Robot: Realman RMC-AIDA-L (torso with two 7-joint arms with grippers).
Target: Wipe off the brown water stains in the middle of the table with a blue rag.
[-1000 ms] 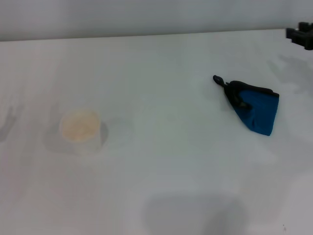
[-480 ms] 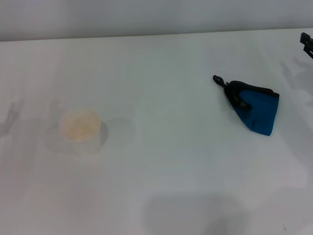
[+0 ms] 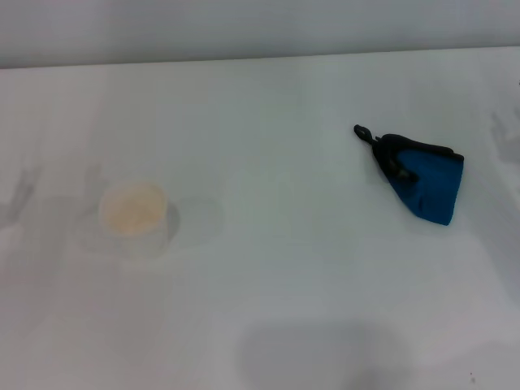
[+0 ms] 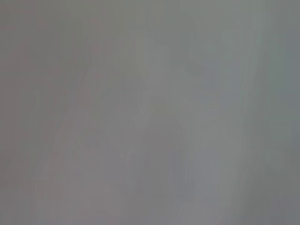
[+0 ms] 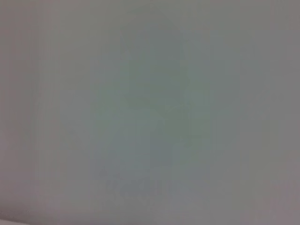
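Both wrist views give little but a flat, grey-white field with faint soft shading; apart from a pale edge at the bottom left corner of the right one, no edge, object or finger can be made out in either, so what surface they face cannot be told.

In the head view neither arm nor gripper appears anywhere in the frame. The table [image 3: 268, 97] runs off the left, right and bottom edges, so its full extent is cut off. No brown stain can be picked out at centre frame; the surface there reads plain white. The white cup [image 3: 134, 213] at the left is so pale that its wall nearly merges with the tabletop. The blue rag [image 3: 426, 183] at the right lies folded, its underside and inner layers hidden.
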